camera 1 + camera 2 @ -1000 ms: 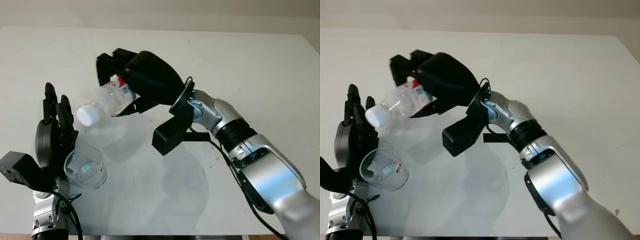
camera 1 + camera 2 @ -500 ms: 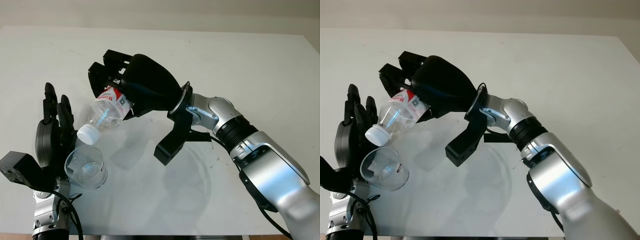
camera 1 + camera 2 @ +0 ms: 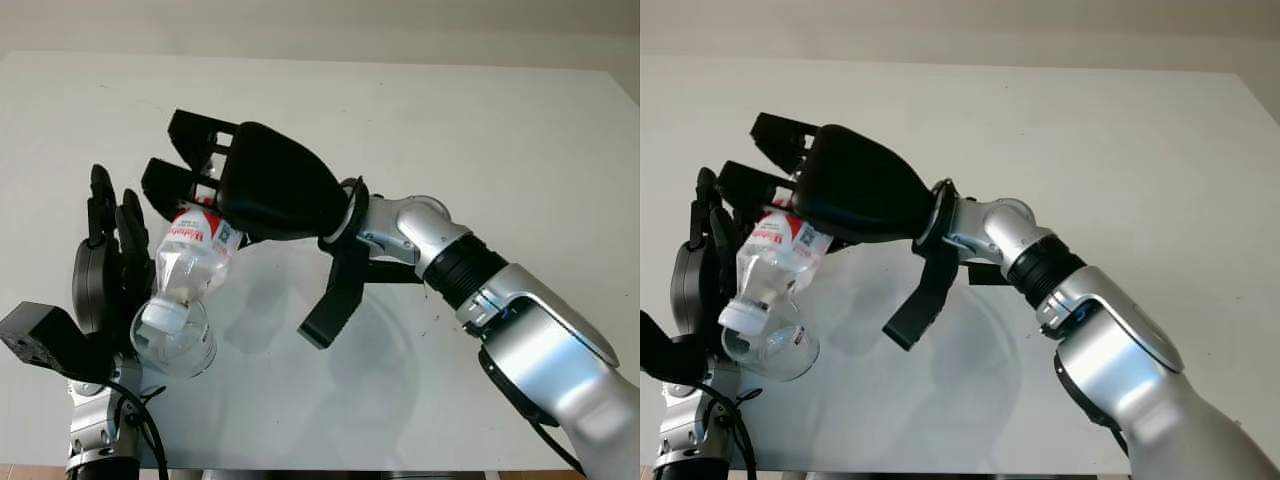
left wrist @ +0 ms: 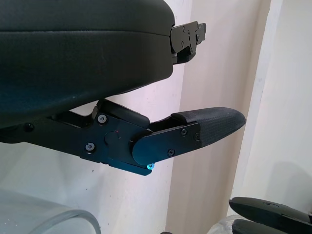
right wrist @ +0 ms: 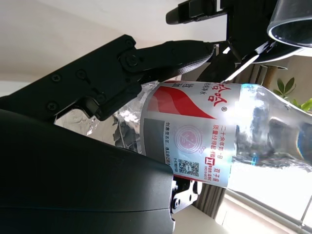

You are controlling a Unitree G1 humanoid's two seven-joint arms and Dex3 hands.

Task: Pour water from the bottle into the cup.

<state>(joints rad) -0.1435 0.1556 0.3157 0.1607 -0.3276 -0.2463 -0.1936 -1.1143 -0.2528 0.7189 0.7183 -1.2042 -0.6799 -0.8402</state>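
My right hand (image 3: 200, 190) is shut on a clear plastic bottle (image 3: 195, 262) with a red and white label (image 5: 209, 131). It holds the bottle steeply tilted, neck down. The bottle's white-capped end (image 3: 737, 315) hangs above the mouth of a clear glass cup (image 3: 185, 350) near the table's front left corner. I see no water flowing. My left hand (image 3: 110, 240) stands upright just left of the cup, open, its palm facing the glass. The cup's rim (image 4: 48, 219) lies close under that hand's thumb (image 4: 195, 131). Whether the hand touches the cup I cannot tell.
The white table (image 3: 500, 150) stretches wide behind and to the right. The right arm's black wrist camera bracket (image 3: 335, 300) hangs over the table's middle. The left arm's camera block (image 3: 40, 340) sits by the front left edge.
My right hand has tipped the bottle from nearly level to steeply neck down and brought its capped end above the cup's mouth. The left hand and the cup have stayed put.
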